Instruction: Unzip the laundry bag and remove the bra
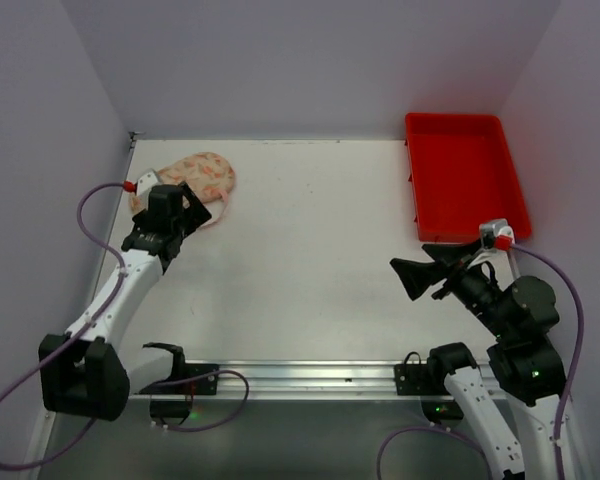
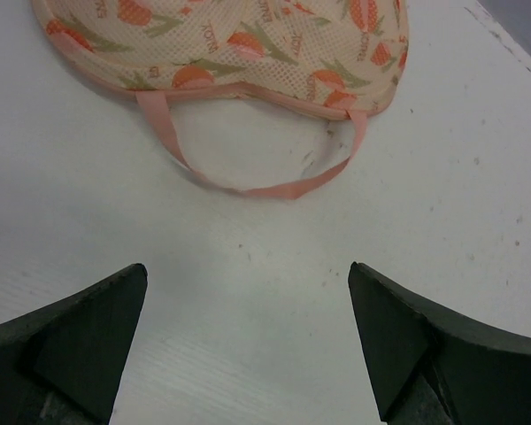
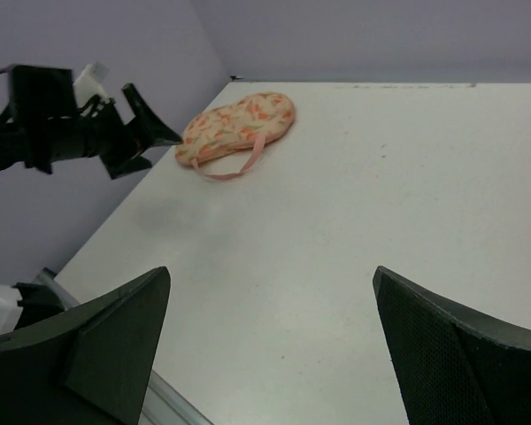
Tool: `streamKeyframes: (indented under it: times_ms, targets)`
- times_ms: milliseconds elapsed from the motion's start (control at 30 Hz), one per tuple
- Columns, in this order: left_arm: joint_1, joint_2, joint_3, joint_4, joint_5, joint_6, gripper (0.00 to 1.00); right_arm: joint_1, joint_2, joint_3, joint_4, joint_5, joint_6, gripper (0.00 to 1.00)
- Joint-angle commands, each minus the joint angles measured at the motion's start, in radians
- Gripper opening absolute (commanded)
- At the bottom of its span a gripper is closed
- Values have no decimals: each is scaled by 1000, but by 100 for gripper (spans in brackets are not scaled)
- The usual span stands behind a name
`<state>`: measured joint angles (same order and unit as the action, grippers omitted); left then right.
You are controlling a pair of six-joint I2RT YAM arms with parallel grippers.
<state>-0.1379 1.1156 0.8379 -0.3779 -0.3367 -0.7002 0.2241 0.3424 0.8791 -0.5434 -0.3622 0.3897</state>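
Laundry bag [image 1: 202,172] lies just ahead of the spread left end effector [image 2: 248,282], long axis crosswise. Right end effector [image 3: 270,279], also spread, is well apart.

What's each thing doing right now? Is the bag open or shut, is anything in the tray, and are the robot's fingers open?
bag: looks shut, lying flat, untouched.
strap: loose on the table.
tray: empty.
left fingers: open, holding nothing, just short of the strap.
right fingers: open, holding nothing, far from the bag.
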Motion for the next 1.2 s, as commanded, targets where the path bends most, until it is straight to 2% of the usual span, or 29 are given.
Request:
streamKeyframes:
  times_ms: [0,33,267,400,467,600,667,733,800,867,1000,1167]
  targets:
    - [23,157,90,204,-79,-143,100,1,6,-43,102,-127,50,99]
    - [23,243,119,214,-88,-156,100,3,7,-52,111,-139,54,99]
    - [31,533,332,304,-209,-186,100,4,1,-140,216,-293,48,99]
    - [44,699,493,359,-225,-107,100,4,6,-157,235,-311,55,99]
    - [46,828,628,317,-236,-52,100,4,26,-144,217,-313,52,99]
    - [50,1022,795,265,-164,43,100,6,38,-137,209,-330,35,99]
    - [50,1121,890,151,-124,60,100,6,37,-147,223,-333,35,99]
    - [40,1144,871,135,-23,80,100,6,44,-160,234,-348,31,99]
    - [15,1126,785,169,45,106,100,6,61,-167,246,-363,32,99]
    - [-17,1063,662,206,70,155,100,7,69,-172,260,-374,37,99]
    - [-155,929,489,214,88,238,100,9,84,-181,284,-406,37,99]
    - [-278,709,267,142,104,219,100,15,115,-196,321,-414,52,99]
